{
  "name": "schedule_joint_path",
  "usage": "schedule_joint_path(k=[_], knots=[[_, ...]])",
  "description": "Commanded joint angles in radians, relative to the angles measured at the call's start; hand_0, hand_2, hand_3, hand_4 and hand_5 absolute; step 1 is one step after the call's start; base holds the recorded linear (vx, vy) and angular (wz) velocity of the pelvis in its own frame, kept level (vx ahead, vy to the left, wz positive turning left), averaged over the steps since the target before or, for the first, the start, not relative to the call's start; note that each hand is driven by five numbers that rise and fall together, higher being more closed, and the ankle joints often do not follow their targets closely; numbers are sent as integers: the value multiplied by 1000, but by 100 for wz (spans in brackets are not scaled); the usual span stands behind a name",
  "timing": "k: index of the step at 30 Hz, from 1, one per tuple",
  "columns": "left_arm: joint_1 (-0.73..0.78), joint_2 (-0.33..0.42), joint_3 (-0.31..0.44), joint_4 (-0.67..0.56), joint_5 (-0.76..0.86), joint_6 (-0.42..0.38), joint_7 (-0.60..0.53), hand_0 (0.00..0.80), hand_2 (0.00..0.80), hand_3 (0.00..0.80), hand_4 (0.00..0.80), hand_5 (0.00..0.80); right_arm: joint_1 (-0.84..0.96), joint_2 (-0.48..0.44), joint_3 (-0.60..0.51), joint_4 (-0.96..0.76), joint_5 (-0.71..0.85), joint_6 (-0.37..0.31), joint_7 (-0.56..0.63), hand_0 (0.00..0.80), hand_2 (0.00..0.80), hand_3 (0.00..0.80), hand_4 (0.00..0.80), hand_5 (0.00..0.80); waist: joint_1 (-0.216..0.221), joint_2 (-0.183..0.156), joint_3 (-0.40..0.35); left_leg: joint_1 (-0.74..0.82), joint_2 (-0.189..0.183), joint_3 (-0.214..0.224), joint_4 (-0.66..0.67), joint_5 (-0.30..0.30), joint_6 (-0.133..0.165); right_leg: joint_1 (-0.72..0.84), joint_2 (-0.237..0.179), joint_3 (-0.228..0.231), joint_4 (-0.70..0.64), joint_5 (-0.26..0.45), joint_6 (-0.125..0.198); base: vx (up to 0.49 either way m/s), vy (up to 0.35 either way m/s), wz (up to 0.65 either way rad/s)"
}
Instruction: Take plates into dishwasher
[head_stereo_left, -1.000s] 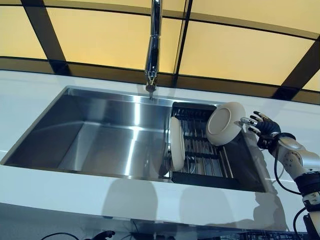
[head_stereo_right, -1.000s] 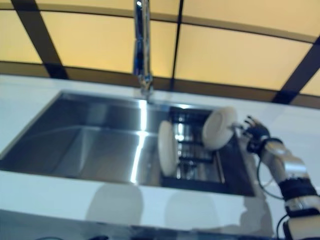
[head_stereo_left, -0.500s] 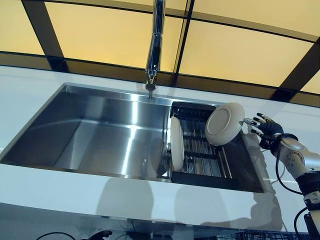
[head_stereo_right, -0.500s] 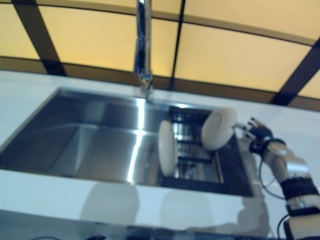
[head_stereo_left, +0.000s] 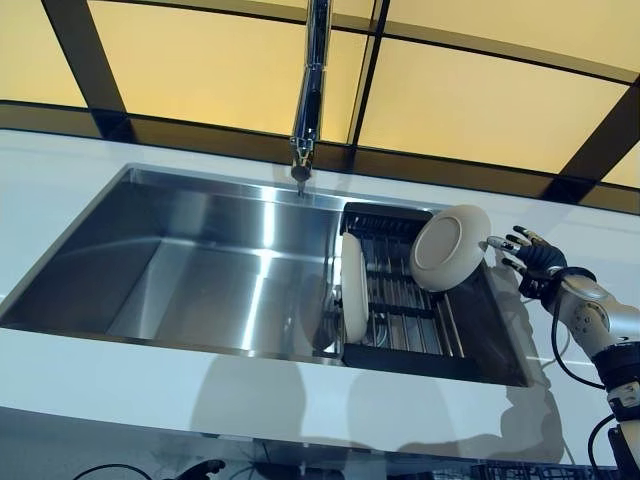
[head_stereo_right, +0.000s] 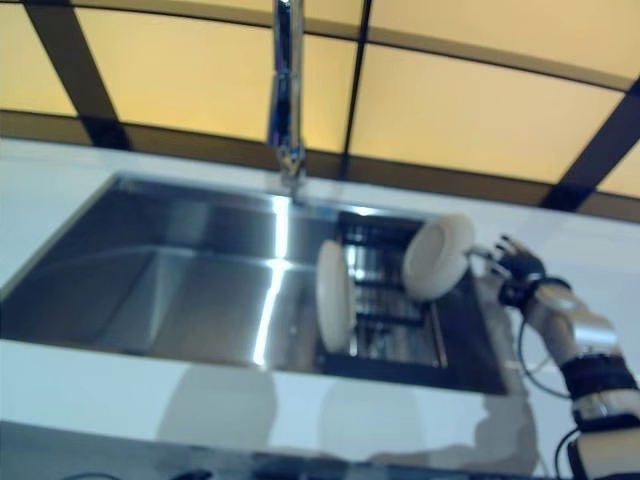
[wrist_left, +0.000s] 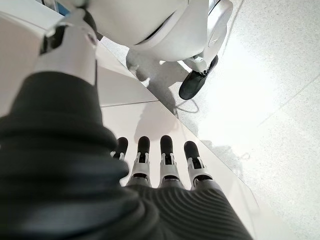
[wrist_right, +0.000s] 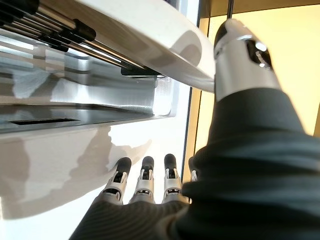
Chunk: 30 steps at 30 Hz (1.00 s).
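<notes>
Two white plates stand in a black dish rack (head_stereo_left: 410, 312) in the right end of a steel sink (head_stereo_left: 200, 270). One plate (head_stereo_left: 353, 286) stands upright on edge at the rack's left side. The other plate (head_stereo_left: 449, 247) leans tilted at the rack's far right corner. My right hand (head_stereo_left: 528, 254) hovers just right of the tilted plate, open, fingers spread toward its rim. In the right wrist view the plate's rim (wrist_right: 150, 30) passes close by the thumb, and I cannot tell whether they touch. My left hand (wrist_left: 165, 165) hangs well above the floor, open and holding nothing.
A tall chrome faucet (head_stereo_left: 306, 90) rises behind the sink's middle. White countertop (head_stereo_left: 150, 380) surrounds the sink, with a yellow panelled wall (head_stereo_left: 200, 70) behind. The left basin holds nothing.
My right hand has shifted a little to the right, away from the tilted plate. The camera moved slightly. Both plates stay as they were.
</notes>
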Motion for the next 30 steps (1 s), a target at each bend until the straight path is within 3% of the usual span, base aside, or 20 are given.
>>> schedule_joint_path(k=[1,30], knots=[[-30,13,-41,20,-32,-36,18,0,0,0,0,0,-159,-59,45,28,41,-24,9,0,0,0,0,0,29,8,-11,31,41,4,2,-83,-8,-52,-1,10,21,62,83,0,0,0],[-28,-6,-46,50,-24,-55,34,0,0,0,0,0,-196,-26,76,23,64,-22,15,0,0,0,0,0,41,4,-18,40,41,2,-3,-88,-15,-35,-4,-3,12,55,81,0,0,0]])
